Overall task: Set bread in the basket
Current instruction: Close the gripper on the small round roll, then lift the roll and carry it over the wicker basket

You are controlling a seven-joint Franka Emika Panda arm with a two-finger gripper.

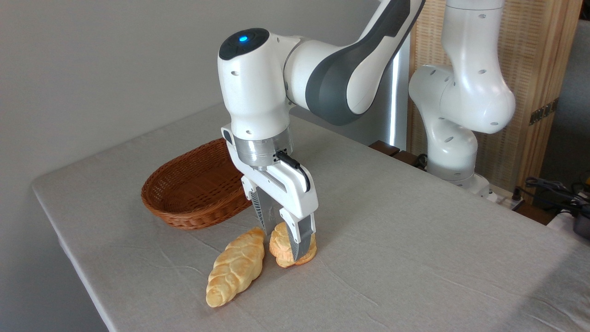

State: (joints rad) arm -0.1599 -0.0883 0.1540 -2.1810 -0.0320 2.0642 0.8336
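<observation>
Nearest the camera, a long braided loaf (235,269) is laid on the grey tablecloth (415,258), with the small round bread (282,249) seen just to its right, sitting flat. The bread is between the two open fingers of the gripper (285,240), which is pointed straight down. Behind it, the wicker basket (184,193) is set near the far left edge

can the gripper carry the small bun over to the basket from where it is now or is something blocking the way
Probably yes. The gripper is still open around the bun, and the basket sits open-topped and looks empty just behind and to the left. The braided loaf lies close beside the bun, but toward the front, so lifting first should clear it.
</observation>
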